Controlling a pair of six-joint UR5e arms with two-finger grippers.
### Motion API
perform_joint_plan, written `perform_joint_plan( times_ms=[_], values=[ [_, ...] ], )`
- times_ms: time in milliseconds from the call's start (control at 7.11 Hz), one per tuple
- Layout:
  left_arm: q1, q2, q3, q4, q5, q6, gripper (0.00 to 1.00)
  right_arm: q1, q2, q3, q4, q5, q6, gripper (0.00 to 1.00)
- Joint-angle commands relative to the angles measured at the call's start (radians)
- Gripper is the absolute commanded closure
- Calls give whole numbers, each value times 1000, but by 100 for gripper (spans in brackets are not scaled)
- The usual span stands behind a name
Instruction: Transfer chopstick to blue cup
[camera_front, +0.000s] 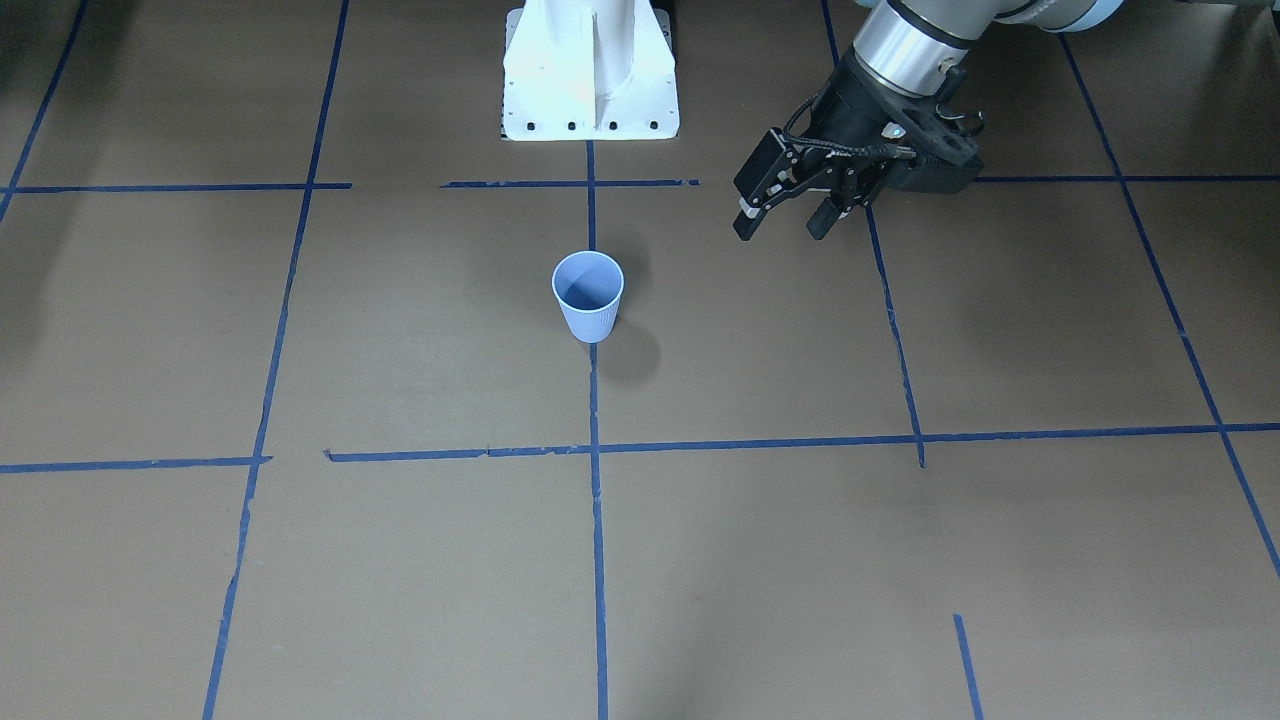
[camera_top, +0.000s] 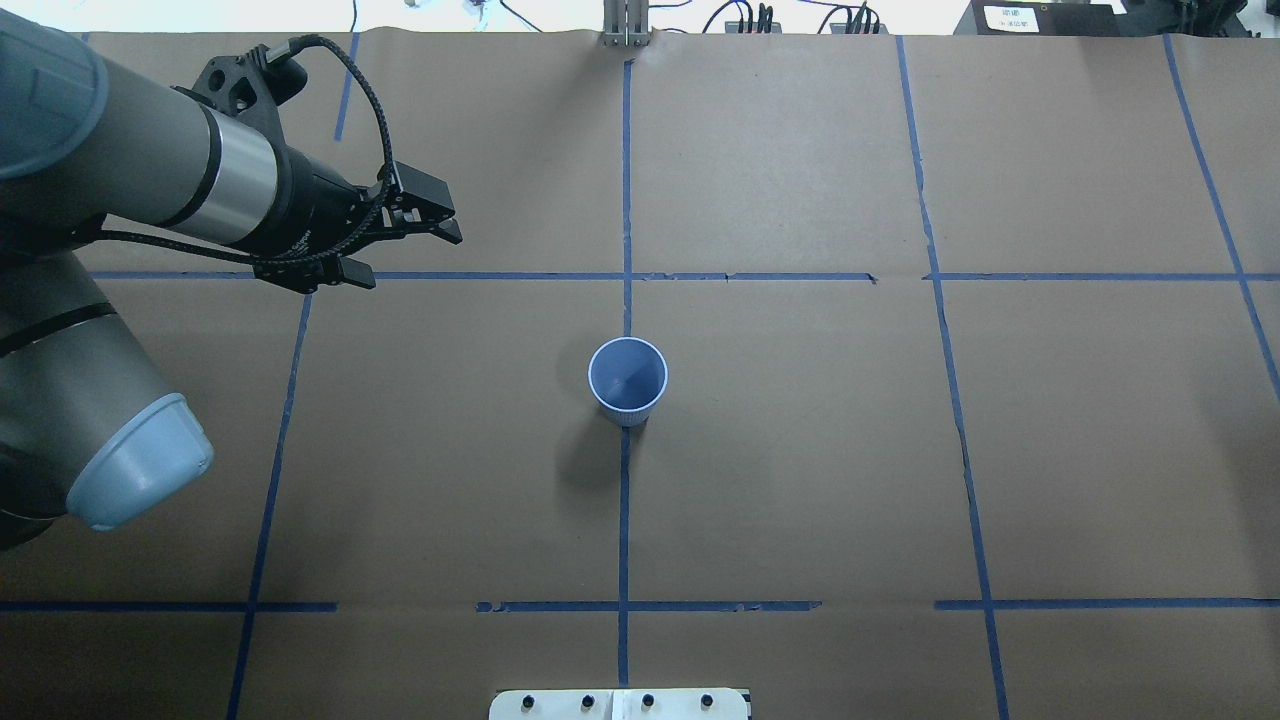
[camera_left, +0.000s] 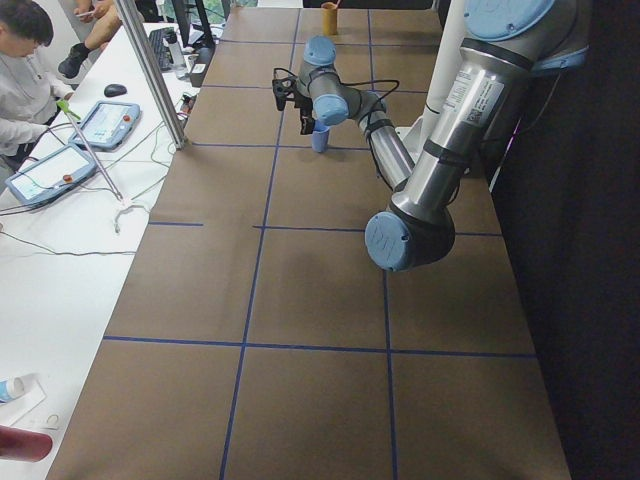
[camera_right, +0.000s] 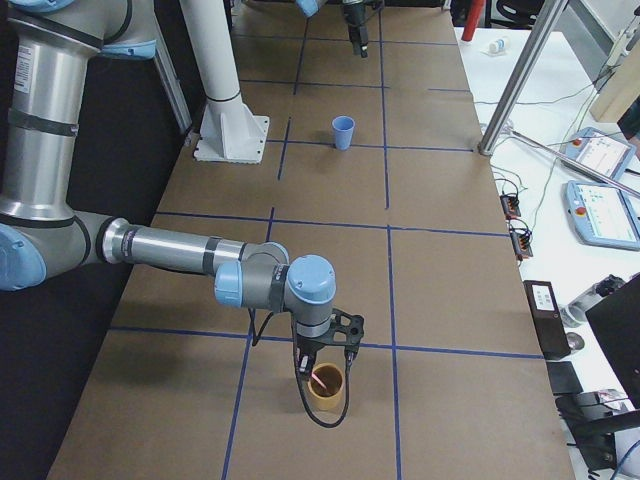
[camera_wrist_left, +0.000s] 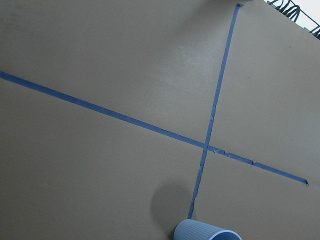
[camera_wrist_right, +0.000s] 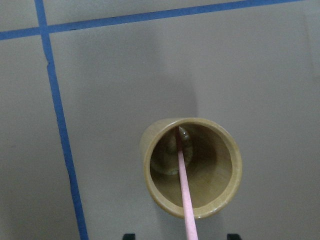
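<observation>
1. My left claw (camera_front: 783, 222) is released and holds nothing. It hangs above the counter (camera_top: 800, 450), off to one side of the blue cup and well apart from it.
2. The blue cup (camera_front: 588, 320) stands upright mid-counter on a blue tape line (camera_top: 624, 500). I see nothing inside it.
3. The white base mount (camera_front: 590, 90) sits on my side of the blue cup, near it but not touching.
4. My right claw (camera_right: 322, 365) is at the far right end of the counter, directly over a brown cup (camera_wrist_right: 235, 165). In the wrist view its two tips show wide apart at the bottom edge, with the stick between them untouched. So it is released and not grasping yet.
5. The chopstick (camera_wrist_right: 182, 185) leans inside the brown cup. Its lower tip is at the cup's bottom and its upper end pokes past the rim up between my right tips.
6. Progress, my call: barely begun, nothing transferred yet. I have to clench on the stick, lift it out, carry it across to the blue cup and drop it in.
7. In the way, my call:
   - The brown cup's rim could catch the stick, so it needs a fairly straight pull.
   - The base mount stands beside the route.
   - The left claw could crowd the blue cup.
8. Off the counter are a person (camera_left: 25, 80) with tablets (camera_left: 105, 122) and a metal post (camera_right: 520, 75). They look out of the path.
</observation>
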Motion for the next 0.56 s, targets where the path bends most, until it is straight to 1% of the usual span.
perform_joint_plan(
  times_ms=[0, 141, 281, 422],
  values=[
    [0, 0, 0, 0, 0, -2, 0, 0, -2, -14, 1, 3, 4, 87],
    [0, 0, 0, 0, 0, -2, 0, 0, -2, -17, -1, 3, 4, 95],
    [0, 0, 0, 0, 0, -1, 0, 0, -2, -17, 1, 7, 6, 100],
    [0, 0, 0, 0, 0, -2, 0, 0, -3, -19, -1, 7, 6, 100]
  ],
)
